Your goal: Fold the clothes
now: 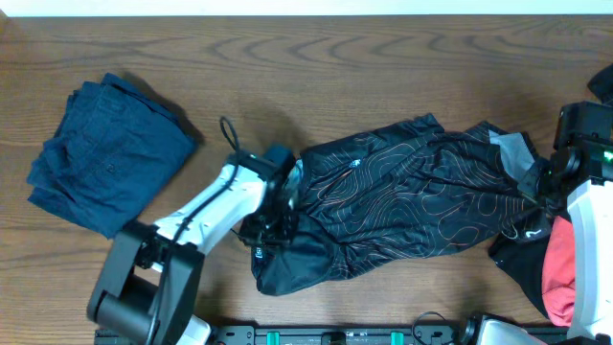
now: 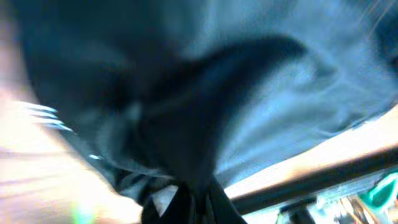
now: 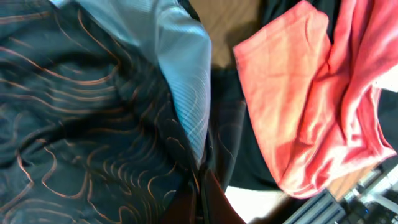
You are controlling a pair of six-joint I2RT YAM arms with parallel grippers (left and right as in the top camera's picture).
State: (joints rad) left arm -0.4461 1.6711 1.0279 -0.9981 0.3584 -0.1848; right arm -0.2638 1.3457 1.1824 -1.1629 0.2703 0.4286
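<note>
A black jersey (image 1: 402,196) with thin orange contour lines lies crumpled across the middle of the table. My left gripper (image 1: 273,225) is shut on its left end, where the cloth bunches into a dark lump; the left wrist view shows blurred dark cloth (image 2: 205,112) pinched between the fingers (image 2: 189,208). My right gripper (image 1: 536,187) is shut on the jersey's right edge; the right wrist view shows the contour cloth (image 3: 81,124) and its pale inner side held in the jaws (image 3: 202,199). A coral-red garment (image 1: 557,264) lies at the right, also in the right wrist view (image 3: 311,106).
A folded navy garment (image 1: 105,153) lies at the far left on the wooden table (image 1: 316,67). More black cloth lies under the coral-red garment by the right arm's base. The table's front edge with a rail runs along the bottom.
</note>
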